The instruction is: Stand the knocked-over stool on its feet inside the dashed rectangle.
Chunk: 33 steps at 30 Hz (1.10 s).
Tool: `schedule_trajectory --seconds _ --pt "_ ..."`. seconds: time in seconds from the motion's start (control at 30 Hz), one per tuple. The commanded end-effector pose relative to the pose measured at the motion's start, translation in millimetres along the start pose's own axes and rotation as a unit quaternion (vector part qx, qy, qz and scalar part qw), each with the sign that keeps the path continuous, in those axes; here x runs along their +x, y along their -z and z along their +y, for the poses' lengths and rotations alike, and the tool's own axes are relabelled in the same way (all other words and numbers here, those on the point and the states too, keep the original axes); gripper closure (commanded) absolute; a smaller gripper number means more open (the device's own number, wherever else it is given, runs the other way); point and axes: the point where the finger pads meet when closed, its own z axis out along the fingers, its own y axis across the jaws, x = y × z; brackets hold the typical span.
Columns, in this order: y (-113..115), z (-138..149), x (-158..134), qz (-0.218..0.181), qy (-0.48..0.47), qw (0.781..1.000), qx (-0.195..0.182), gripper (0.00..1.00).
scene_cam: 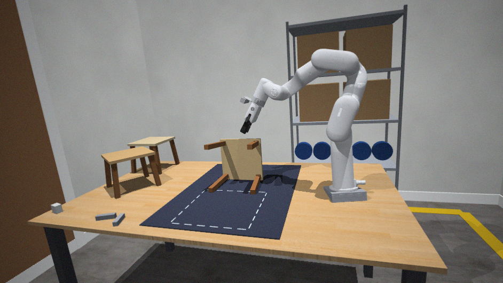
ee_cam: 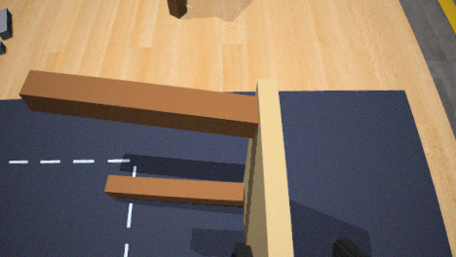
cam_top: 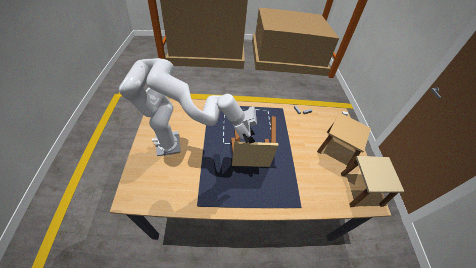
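Note:
The knocked-over stool (cam_top: 254,151) lies on its side on the dark blue mat (cam_top: 249,179). Its tan seat stands on edge and its brown legs point toward the dashed rectangle (cam_top: 246,125). In the exterior view the stool (scene_cam: 242,158) stands at the rectangle's (scene_cam: 219,209) far edge, with the two lower legs reaching just over the dashed line. My gripper (scene_cam: 244,129) hovers just above the seat's top edge, tilted, part open and empty. In the wrist view the seat's edge (ee_cam: 268,170) runs between my two dark fingertips, closer to the left one.
Two upright stools (cam_top: 349,133) (cam_top: 379,173) stand at the table's right end. Small grey blocks (cam_top: 302,109) lie near the far right corner, with a grey cube (scene_cam: 56,207) beside them. The arm's base (cam_top: 166,146) is bolted left of the mat. A shelf with boxes (scene_cam: 346,70) stands behind the table.

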Motion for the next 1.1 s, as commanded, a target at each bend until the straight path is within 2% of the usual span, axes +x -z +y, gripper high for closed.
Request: schedule_trajectory --seconds 0.0,0.9,1.07 --pt "-4 1 -1 0.002 0.000 1.000 0.000 0.55" --pt "-16 1 -6 0.002 0.000 1.000 0.000 0.55" --pt "-25 1 -6 0.002 0.000 1.000 0.000 0.55"
